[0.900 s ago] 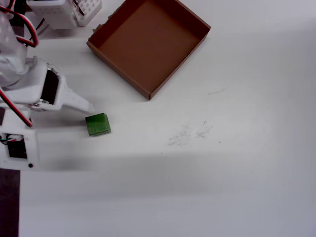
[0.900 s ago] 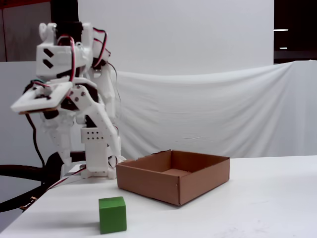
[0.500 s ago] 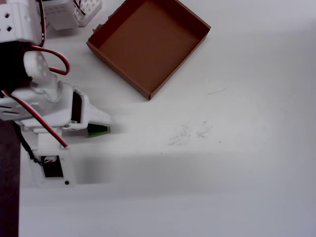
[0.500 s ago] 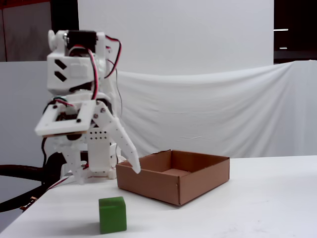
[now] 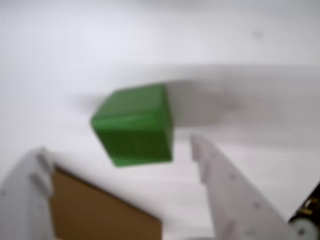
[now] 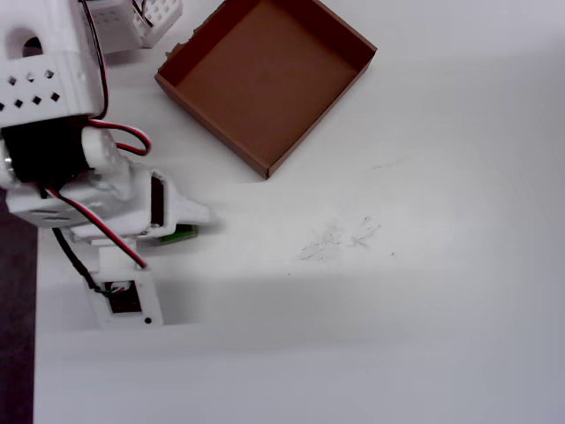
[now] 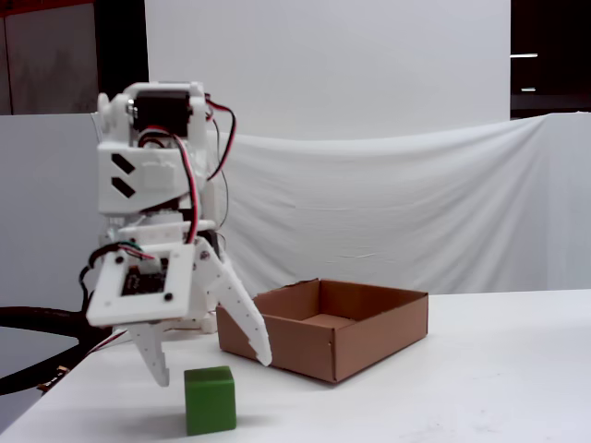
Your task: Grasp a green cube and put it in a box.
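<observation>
our claw [image 7: 211, 367] hangs spread wide just above the green cube [image 7: 210, 400] on the surface [image 7: 443, 388]; nothing grasped yet, the box [image 7: 325, 326] sits empty.

Green cube [image 7: 210, 400] bright green; box [image 6: 265, 79] plain brown; hand [image 7: 211, 369] white; table [image 6: 397, 265] white.

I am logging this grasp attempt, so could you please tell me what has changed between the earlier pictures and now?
The white two-finger gripper has swung forward from near the arm's base and come down; its open fingers now hang just above the small glossy green cube, not yet touching it. The cube and the shallow brown cardboard box lie where they were on the white table.
</observation>
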`<state>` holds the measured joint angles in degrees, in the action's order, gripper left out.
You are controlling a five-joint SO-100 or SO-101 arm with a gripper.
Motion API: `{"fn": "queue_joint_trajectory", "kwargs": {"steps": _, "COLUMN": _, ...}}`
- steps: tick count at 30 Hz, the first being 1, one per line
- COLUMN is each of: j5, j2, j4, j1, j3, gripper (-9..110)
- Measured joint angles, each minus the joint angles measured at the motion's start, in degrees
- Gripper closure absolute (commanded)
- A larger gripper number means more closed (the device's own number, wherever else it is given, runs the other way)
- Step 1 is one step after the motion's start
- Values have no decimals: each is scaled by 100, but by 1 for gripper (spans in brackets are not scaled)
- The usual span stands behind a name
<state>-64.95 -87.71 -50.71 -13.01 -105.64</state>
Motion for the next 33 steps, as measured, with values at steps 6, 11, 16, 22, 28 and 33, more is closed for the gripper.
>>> {"fn": "queue_joint_trajectory", "kwargs": {"steps": 6, "j5": 35, "j2": 132, "j4": 158, "j1": -79, "j3": -149, "gripper": 66}}
{"fn": "queue_joint_trajectory", "kwargs": {"steps": 11, "j5": 158, "j2": 308, "j4": 229, "j1": -97, "j3": -149, "gripper": 70}}
{"fn": "queue_joint_trajectory", "kwargs": {"steps": 16, "j5": 290, "j2": 343, "j4": 308, "j1": -105, "j3": -149, "gripper": 72}}
{"fn": "queue_joint_trajectory", "kwargs": {"steps": 22, "j5": 580, "j2": 396, "j4": 378, "j1": -141, "j3": -114, "gripper": 73}}
{"fn": "queue_joint_trajectory", "kwargs": {"steps": 28, "j5": 677, "j2": 396, "j4": 396, "j1": -141, "j3": -114, "gripper": 75}}
{"fn": "queue_joint_trajectory", "kwargs": {"steps": 33, "j5": 703, "j2": 396, "j4": 396, "j1": -202, "j3": -114, "gripper": 76}}
